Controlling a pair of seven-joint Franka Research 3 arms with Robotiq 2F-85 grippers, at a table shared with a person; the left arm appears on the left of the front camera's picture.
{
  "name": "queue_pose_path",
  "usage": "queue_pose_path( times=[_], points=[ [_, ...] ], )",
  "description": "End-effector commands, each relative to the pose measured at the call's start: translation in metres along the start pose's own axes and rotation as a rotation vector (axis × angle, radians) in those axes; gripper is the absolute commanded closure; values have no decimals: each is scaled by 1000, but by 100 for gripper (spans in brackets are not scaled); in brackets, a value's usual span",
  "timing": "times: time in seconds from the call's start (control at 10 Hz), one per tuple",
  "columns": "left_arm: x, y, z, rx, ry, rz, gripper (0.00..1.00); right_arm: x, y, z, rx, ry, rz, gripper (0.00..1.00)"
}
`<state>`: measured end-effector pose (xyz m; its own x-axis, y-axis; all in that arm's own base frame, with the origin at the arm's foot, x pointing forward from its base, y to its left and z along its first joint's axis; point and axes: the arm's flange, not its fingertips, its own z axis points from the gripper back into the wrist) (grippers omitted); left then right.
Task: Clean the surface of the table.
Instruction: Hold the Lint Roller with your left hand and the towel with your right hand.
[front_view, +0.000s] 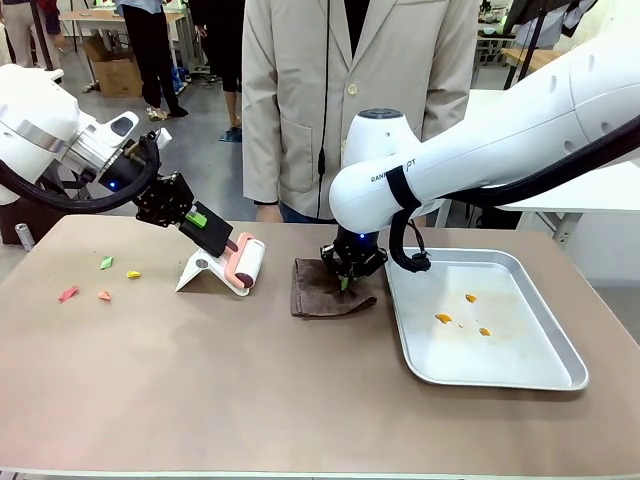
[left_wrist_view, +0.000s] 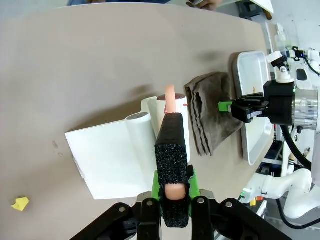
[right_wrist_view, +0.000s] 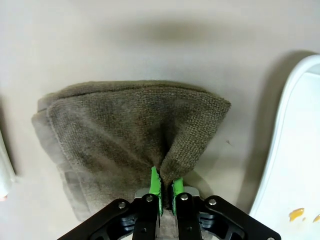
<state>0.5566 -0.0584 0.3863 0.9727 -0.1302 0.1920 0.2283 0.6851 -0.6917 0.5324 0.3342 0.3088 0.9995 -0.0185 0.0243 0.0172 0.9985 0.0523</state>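
2 closed grips: left fingers (left_wrist_view: 194, 185) on roller handle (left_wrist_view: 171, 149), right fingers (right_wrist_view: 155, 186) pinching cloth (right_wrist_view: 125, 135) on table (front_view: 250, 390).

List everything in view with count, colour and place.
table: one, taupe-brown, across the view
tray: one, silver, table's right
bits: three, orange, in the tray
cloth: one, brown, left of tray
lint roller: one, white and pink, left of cloth
stand: one, white, beside lint roller
paper scraps: four, mixed colours, table's left
person: one, beige coat, far side
left gripper: one, black, shut on lint roller
right gripper: one, black, shut on cloth
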Motion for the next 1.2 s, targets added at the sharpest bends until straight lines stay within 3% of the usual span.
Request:
queue_pose_path(
  times=[0.0,0.2,0.5,0.8,0.9,1.1],
  points=[
    [-8,-6,5,-36,-28,-27,100,2,-2,-4,19,11,-27,100],
    [-14,-12,17,-70,-46,-31,100,2,-13,9,125,6,-26,100],
    [-29,-24,47,-144,-46,-32,100,-3,-51,49,464,20,-13,100],
    [-49,-31,87,-290,23,-46,100,-18,-84,76,795,118,84,100],
    [-58,-28,103,-344,58,-63,100,-19,-87,82,908,156,-84,100],
    [-82,-11,134,-417,49,-38,100,-38,-98,90,1189,244,2,100]
  ],
)
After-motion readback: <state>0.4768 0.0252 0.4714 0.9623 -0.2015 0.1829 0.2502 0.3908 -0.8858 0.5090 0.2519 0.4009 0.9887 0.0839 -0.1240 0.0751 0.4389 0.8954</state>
